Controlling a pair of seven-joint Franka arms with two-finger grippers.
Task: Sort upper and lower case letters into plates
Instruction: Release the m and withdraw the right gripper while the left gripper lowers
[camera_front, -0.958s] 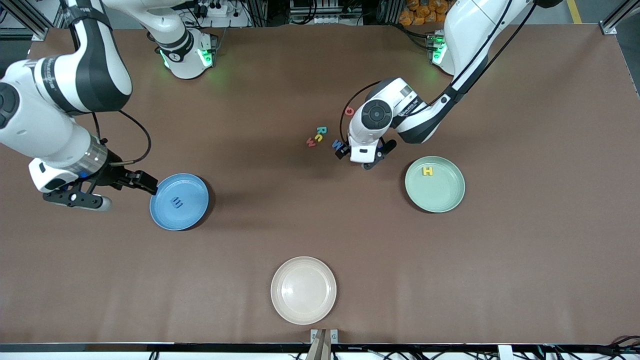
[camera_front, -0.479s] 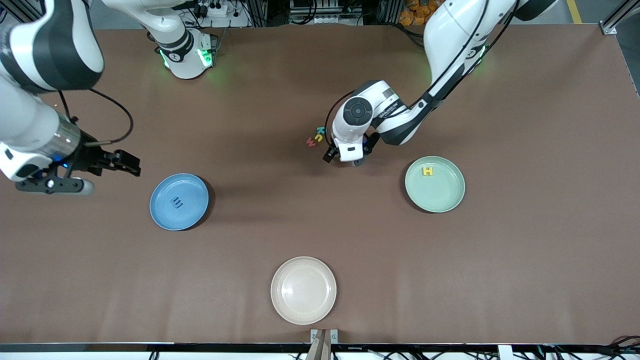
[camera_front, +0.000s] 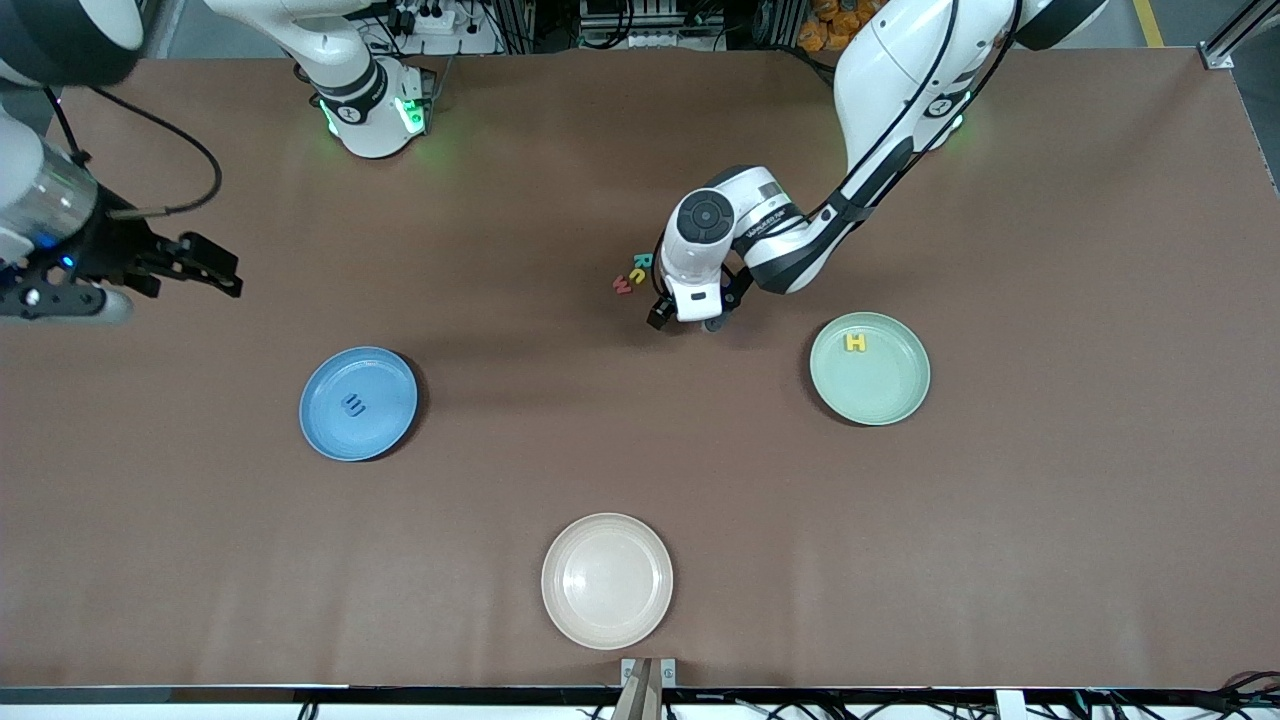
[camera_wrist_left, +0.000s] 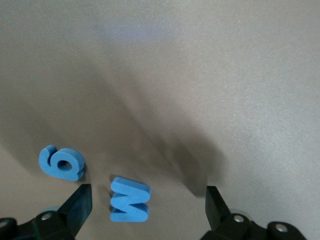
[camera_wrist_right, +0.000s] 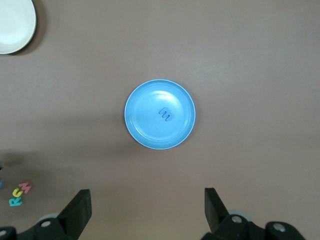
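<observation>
My left gripper (camera_front: 688, 321) is open low over the letter cluster, with a blue M-shaped letter (camera_wrist_left: 130, 206) lying on the table between its fingers (camera_wrist_left: 80, 206), untouched. A rounded blue letter (camera_wrist_left: 61, 163) lies beside it. A teal R (camera_front: 641, 261), a yellow c (camera_front: 636, 275) and a red w (camera_front: 622, 286) lie next to the hand. The blue plate (camera_front: 340, 432) holds a blue letter (camera_front: 355, 405). The pale green plate (camera_front: 880, 395) holds a yellow H (camera_front: 855, 342). My right gripper (camera_front: 222, 275) hangs open and empty over bare table at the right arm's end.
A cream-white plate (camera_front: 607, 580) sits near the table's front edge, nearer to the front camera than both other plates. The right wrist view shows the blue plate (camera_wrist_right: 145, 125) and the cream plate (camera_wrist_right: 15, 22) from high up. The left arm's forearm (camera_front: 800, 245) hangs over the table beside the letters.
The right gripper has drawn away from the blue plate's rim, rising toward the right arm's end of the table. The left gripper has edged sideways and lowered over the blue letter.
</observation>
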